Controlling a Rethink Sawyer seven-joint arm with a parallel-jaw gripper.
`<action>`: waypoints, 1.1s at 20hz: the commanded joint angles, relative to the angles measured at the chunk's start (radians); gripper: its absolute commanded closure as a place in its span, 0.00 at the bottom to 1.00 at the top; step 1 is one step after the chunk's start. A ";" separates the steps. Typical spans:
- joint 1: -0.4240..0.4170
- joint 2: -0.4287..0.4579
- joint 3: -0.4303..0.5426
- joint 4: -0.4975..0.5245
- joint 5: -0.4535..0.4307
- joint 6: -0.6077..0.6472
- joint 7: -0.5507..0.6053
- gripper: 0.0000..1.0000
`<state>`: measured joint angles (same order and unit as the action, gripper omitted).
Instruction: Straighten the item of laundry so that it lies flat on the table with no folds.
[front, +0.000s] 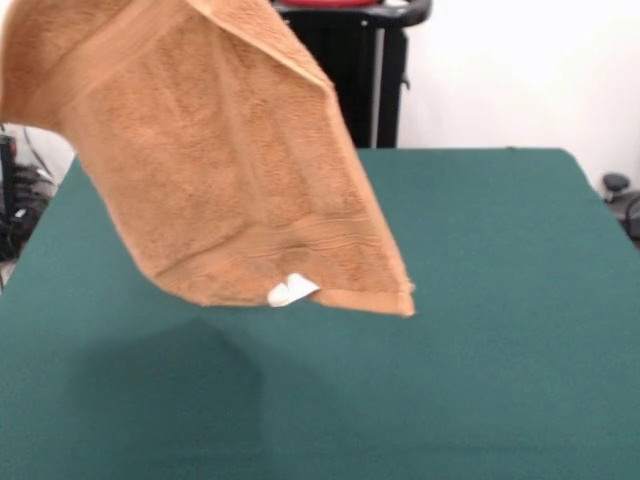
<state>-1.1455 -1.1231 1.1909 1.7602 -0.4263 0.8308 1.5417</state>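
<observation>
An orange-tan terry towel (220, 160), the item of laundry, hangs in the air over the left half of the green table (480, 330). It reaches from the picture's top edge down to a lower hem with a woven border band and a small white care tag (291, 290). Its top left part folds over on itself. The lower hem hangs free above the table, and a soft shadow lies on the felt beneath it. What holds the towel is above the picture's top edge. My gripper does not show.
The table's far edge runs behind the towel, with a white wall beyond it. A dark object (622, 195) sits off the table's far right corner, and dark clutter (15, 210) lies off its left side.
</observation>
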 joint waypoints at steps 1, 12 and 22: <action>0.003 0.021 0.089 -0.030 -0.089 -0.039 -0.357 1.00; 0.018 0.046 0.058 -0.116 -0.226 -0.075 -0.352 1.00; 0.086 0.131 -0.001 -0.183 -0.414 -0.138 -0.337 1.00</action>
<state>-1.1460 -1.0701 1.2161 1.6134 -0.7290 0.7366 1.5028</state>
